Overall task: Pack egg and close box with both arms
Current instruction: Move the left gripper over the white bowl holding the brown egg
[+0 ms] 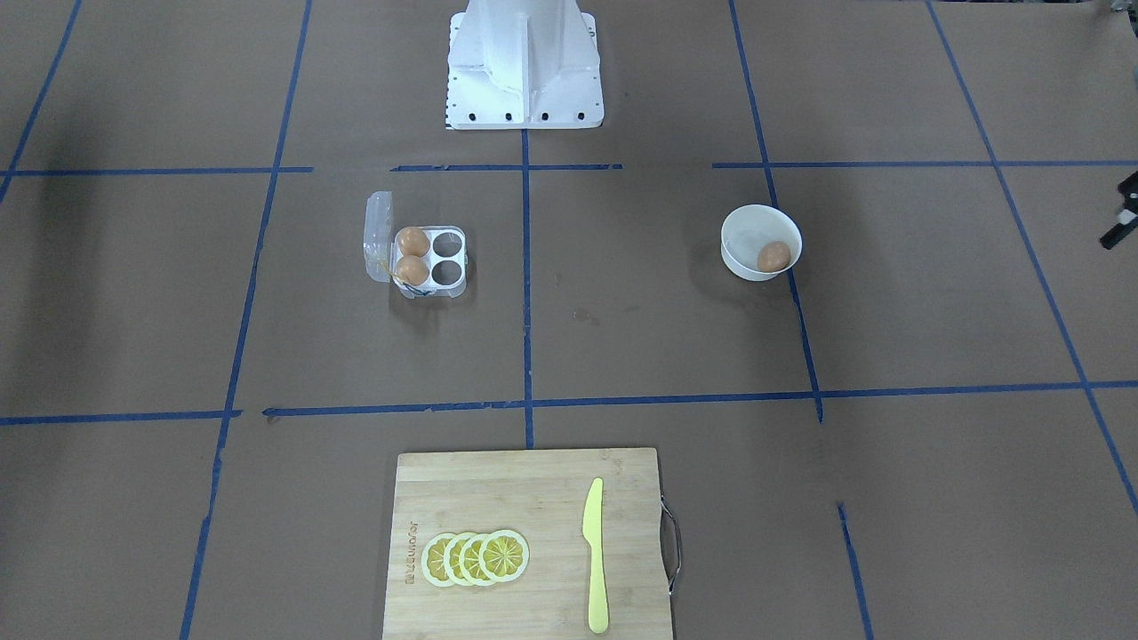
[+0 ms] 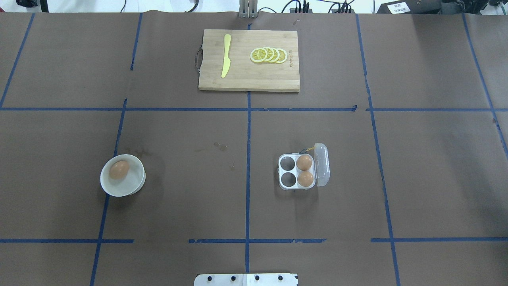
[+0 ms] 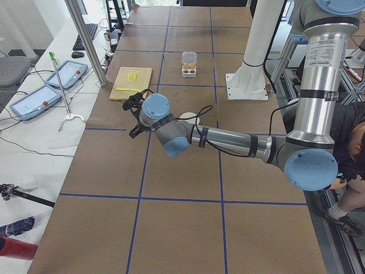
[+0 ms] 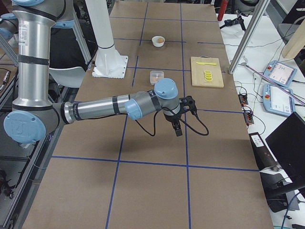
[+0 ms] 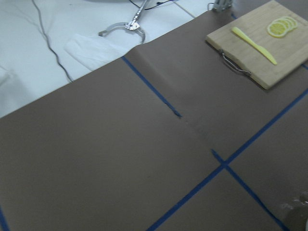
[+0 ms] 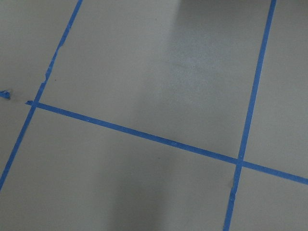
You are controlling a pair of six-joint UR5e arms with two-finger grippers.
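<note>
Over the left end of the worktop, the left arm (image 3: 228,140) reached out low and level, its left gripper (image 3: 133,117) hanging above bare brown paper; it showed clearly only from the side, its fingers parted wide, and nothing was seen in them. Further in, left of centre and about midway between the robot's edge and the far edge, the egg (image 2: 119,169) lay alone in a round white bowl (image 2: 133,187). At the middle of the far edge sat a wooden cutting board (image 2: 254,81) bearing a yellow knife (image 2: 226,59) and a fan of lemon slices (image 2: 269,55). Right of centre stood the box (image 2: 296,171), its clear lid (image 2: 322,165) swung open on the side toward the right end; two brown eggs (image 2: 304,162) filled the two cells beside the lid, and the two cells toward the centre were vacant. Over the right end, well apart from the box, the right arm (image 4: 95,109) stretched across, and the right gripper (image 4: 183,117) pointed down above the paper, its fingers likewise parted wide.
</note>
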